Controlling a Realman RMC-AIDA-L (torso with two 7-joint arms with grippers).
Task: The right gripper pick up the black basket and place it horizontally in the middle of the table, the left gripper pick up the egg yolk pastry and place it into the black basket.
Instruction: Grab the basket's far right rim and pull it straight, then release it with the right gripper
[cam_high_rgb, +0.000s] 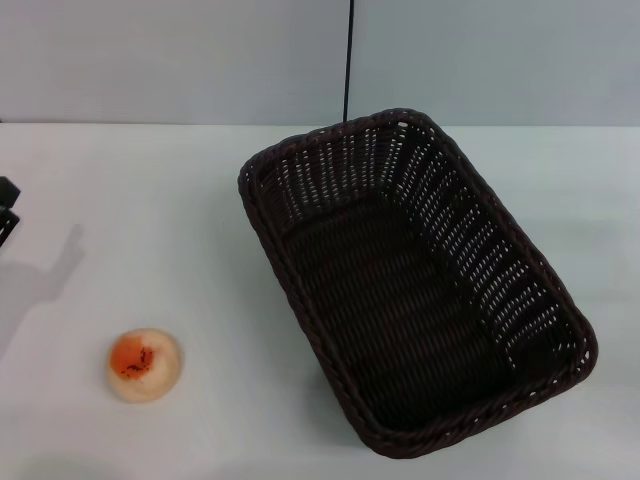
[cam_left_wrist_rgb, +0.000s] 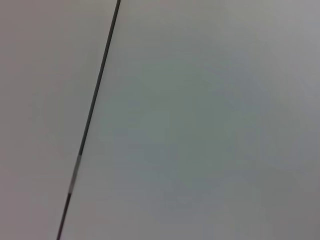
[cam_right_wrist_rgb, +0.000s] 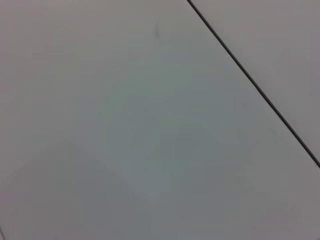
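Observation:
The black basket sits on the white table, right of centre, turned at a slant with one short end toward the far edge and the other toward the near right. It is empty. The egg yolk pastry lies on the table at the near left, well apart from the basket. A small black part of the left gripper shows at the left edge of the head view, above and left of the pastry; its fingers do not show. The right gripper is out of view. Both wrist views show only bare pale surface.
A thin black seam runs down the grey wall to the basket's far rim. The gripper's shadow falls on the table at the left. A dark seam line crosses the left wrist view and the right wrist view.

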